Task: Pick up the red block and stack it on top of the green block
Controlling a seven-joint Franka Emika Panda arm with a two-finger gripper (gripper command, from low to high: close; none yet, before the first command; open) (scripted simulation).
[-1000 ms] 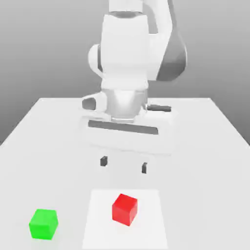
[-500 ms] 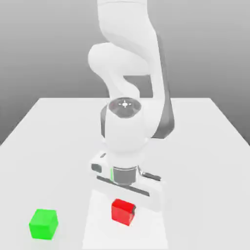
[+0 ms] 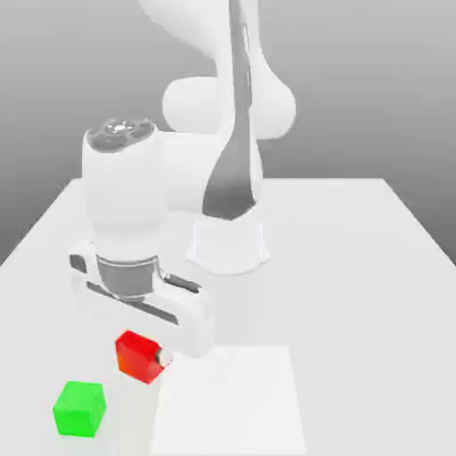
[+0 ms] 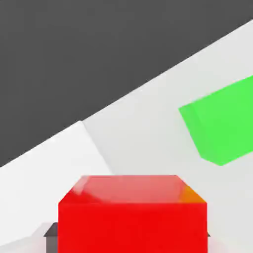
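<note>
And here's the Panda's two-finger gripper [image 3: 142,354], fingers closed about the red cube [image 3: 137,357], up off the white table [image 3: 321,312] and near the green cube [image 3: 80,409], which sits towards the exterior view's left! The carry wants height first, I'd say: bottom face clear of the green top, then centre, square up the faces, lower straight and let go only on contact. Containers? None in play; the gripper alone bears the red cube.
</note>
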